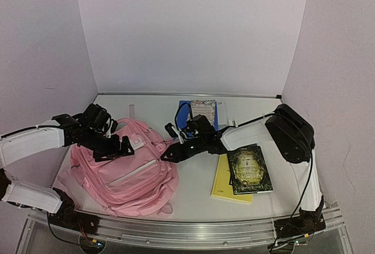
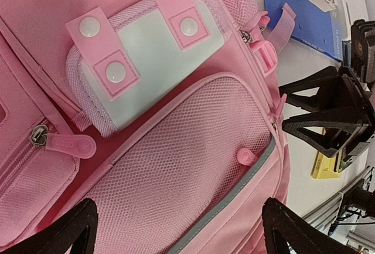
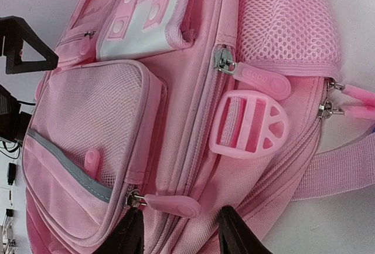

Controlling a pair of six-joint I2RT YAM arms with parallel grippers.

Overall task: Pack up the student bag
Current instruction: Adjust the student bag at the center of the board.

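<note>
Nothing here can be read with certainty. The dark green hardback book (image 1: pixel 250 170), lying on the thin yellow book (image 1: pixel 221 186), has gold ornamental lettering on its cover, too small to make out. The pink rubber zipper pull (image 3: pixel 262 79) on the soft pink fabric backpack (image 3: pixel 176 148) carries a short row of raised ring-like marks, not legible as letters. The flat blue book (image 2: pixel 304 16) shows only faint, blurred marks along its edge.

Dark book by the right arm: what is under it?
A yellow book lies under the dark book, its left and near edges showing. The rest is covered, so anything else beneath cannot be seen.
</note>
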